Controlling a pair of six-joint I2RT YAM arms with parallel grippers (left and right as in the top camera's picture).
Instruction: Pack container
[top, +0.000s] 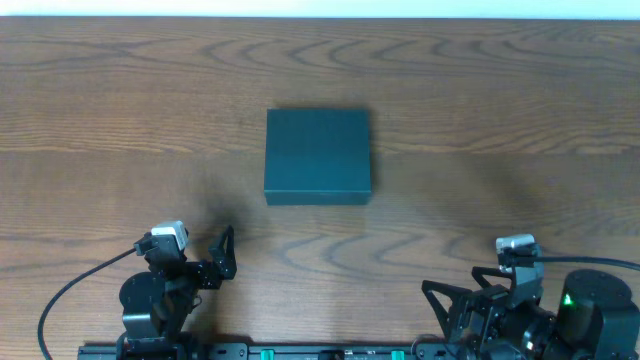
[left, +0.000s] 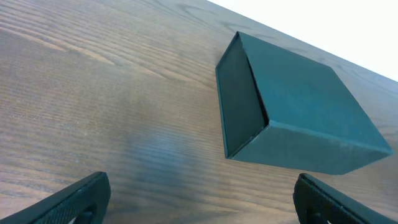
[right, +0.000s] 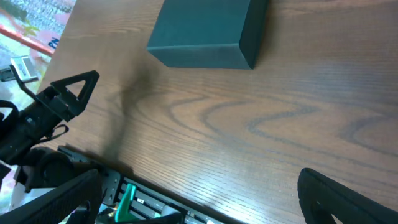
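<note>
So the closed teal cardboard box (top: 318, 156) sits mid-counter (top: 100, 100), reachable by both arms, while the left gripper (left: 199, 202) and right gripper (right: 199, 199) wait back, jaws wide apart and empty.

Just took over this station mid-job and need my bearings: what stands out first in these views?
The dark teal container sits closed and alone near the middle of the wooden table, its lid down. Both arms are parked at the near edge, well apart from it: the left gripper and the right gripper, each with jaws open and holding nothing. No snack packets show on the table.
</note>
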